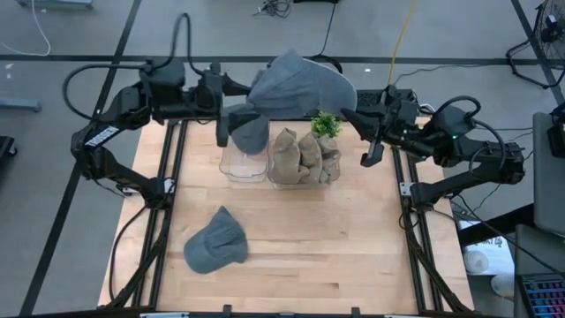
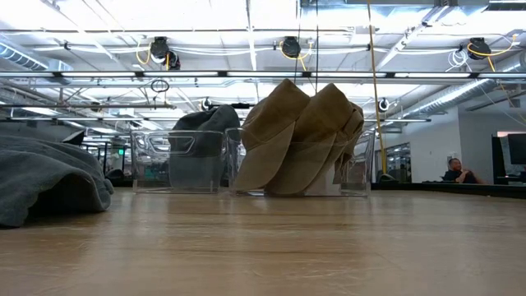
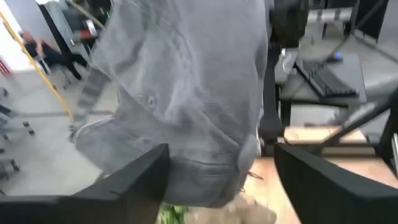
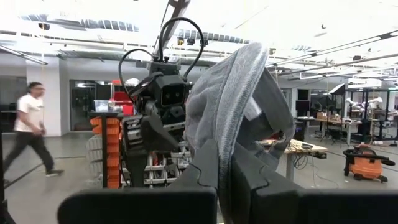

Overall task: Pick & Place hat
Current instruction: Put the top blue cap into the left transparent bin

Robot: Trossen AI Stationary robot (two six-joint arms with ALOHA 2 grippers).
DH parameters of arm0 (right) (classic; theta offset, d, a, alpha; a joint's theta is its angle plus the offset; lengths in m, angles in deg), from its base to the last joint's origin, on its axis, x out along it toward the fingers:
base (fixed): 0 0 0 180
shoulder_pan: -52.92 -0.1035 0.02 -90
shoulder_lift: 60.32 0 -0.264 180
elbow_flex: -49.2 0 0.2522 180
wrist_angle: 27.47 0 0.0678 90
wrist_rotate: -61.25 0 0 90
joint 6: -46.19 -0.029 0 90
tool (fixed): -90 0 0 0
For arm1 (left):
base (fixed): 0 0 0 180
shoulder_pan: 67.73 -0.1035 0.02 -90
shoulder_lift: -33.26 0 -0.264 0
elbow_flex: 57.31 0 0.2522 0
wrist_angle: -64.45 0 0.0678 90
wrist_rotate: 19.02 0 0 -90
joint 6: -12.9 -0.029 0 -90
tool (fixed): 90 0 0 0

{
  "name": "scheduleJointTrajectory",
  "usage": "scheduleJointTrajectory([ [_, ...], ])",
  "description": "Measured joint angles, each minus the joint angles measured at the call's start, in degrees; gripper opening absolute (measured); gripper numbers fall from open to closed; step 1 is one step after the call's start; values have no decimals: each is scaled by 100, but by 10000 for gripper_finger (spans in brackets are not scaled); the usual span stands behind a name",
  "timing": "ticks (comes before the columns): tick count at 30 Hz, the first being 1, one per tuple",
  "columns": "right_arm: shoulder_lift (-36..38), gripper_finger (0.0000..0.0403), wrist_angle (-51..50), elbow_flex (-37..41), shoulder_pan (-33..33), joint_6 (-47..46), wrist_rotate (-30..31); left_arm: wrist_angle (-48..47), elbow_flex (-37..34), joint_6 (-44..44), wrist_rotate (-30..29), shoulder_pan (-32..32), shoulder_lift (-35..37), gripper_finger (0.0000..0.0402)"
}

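Observation:
A grey hat (image 1: 300,84) is up in the air over the far ends of two clear bins, held by my right gripper (image 1: 350,112), which is shut on it. My left gripper (image 1: 228,124) is open at the hat's left side. In the left wrist view its fingers (image 3: 140,177) stand on either side of the hat (image 3: 186,106), and I cannot tell whether they touch it. A second grey hat (image 1: 216,240) lies flat on the table's near left part. Another grey hat (image 2: 201,140) sits in the left bin (image 1: 240,168). Tan hats (image 1: 305,157) fill the right bin. My right gripper (image 4: 225,171) pinches the grey hat's brim (image 4: 227,134) between its two shut fingers. It comes level from the table's right side. The hat is lifted clear of the table and bins and stands up past the fingers toward the left arm.
A small green plant (image 1: 326,124) stands at the far end of the tan hats' bin, just under the held hat. The two bins sit side by side at the table's far middle. Bare wood (image 1: 353,238) lies near and to the right. People are in the room behind.

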Motion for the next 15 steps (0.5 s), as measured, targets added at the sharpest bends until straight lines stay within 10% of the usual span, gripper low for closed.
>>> scheduleJointTrajectory([
  [15,-17,0,-99,-2,0,-153,-145,361,4,329,317,143,-2,82],
])
